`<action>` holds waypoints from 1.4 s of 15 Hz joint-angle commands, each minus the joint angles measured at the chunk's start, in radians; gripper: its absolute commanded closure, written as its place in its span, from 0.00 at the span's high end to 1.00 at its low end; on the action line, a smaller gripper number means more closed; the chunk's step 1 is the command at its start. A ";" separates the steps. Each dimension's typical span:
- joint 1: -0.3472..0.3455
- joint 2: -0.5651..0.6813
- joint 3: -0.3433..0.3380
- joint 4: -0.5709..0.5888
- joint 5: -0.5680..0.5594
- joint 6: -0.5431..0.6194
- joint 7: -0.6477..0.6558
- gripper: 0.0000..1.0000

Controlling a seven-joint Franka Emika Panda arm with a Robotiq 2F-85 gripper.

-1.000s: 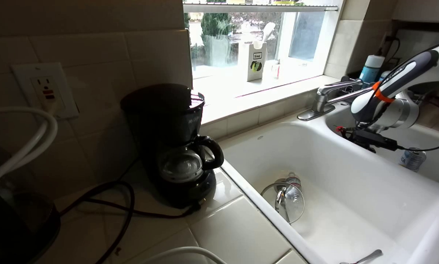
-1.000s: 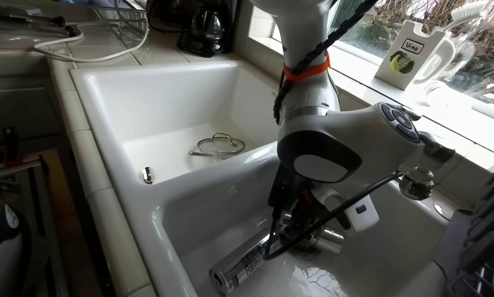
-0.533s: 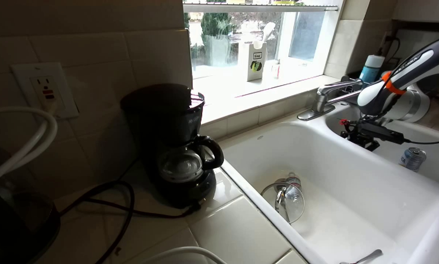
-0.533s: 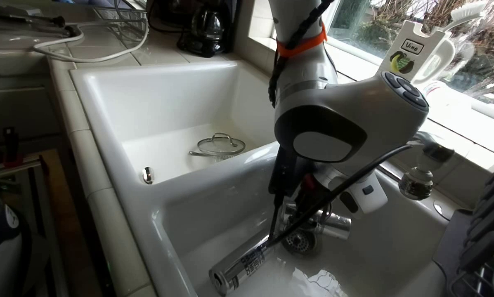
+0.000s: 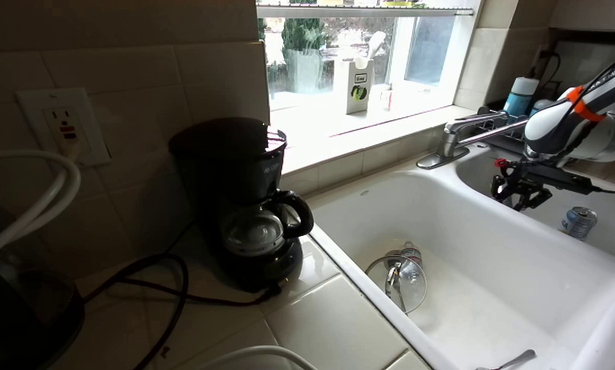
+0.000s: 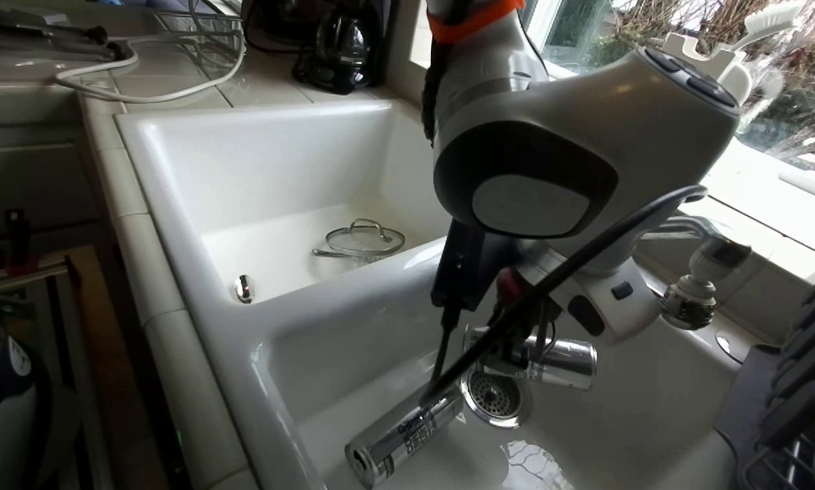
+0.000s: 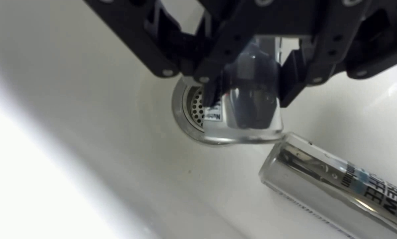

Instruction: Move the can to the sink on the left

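Note:
My gripper is shut on a silver can, its black fingers on either side of it in the wrist view: gripper [image 7: 248, 96], can [image 7: 248, 124]. In an exterior view the held can [image 6: 565, 362] lies sideways, raised above the drain in the near basin. The gripper [image 5: 517, 199] also shows in an exterior view, above that basin; the held can is mostly hidden there. The sink on the left, a deep white basin [image 6: 271, 163], lies past the divider and also shows in an exterior view [image 5: 492, 246]. It holds a glass lid [image 6: 365, 238] with a metal handle.
A second silver can [image 7: 334, 189] lies in the near basin beside the drain [image 6: 494, 395]. A white divider [image 6: 353, 279] stands between the basins. The faucet [image 5: 448, 139] is close to the arm. A dark dish rack [image 6: 788, 401] stands at the right.
My gripper has risen with the can in it, and the drain has come into view beneath. The arm has also shifted rightward in one exterior view. The lying can has stayed put.

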 commanded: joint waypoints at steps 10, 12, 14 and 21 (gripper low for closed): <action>0.007 -0.400 0.006 -0.220 -0.149 0.020 0.042 0.23; 0.009 -0.446 0.014 -0.237 -0.149 0.026 0.031 0.23; 0.014 -0.482 0.026 -0.248 -0.145 0.034 0.023 0.23; 0.111 -0.578 0.059 -0.277 -0.087 0.012 -0.045 0.23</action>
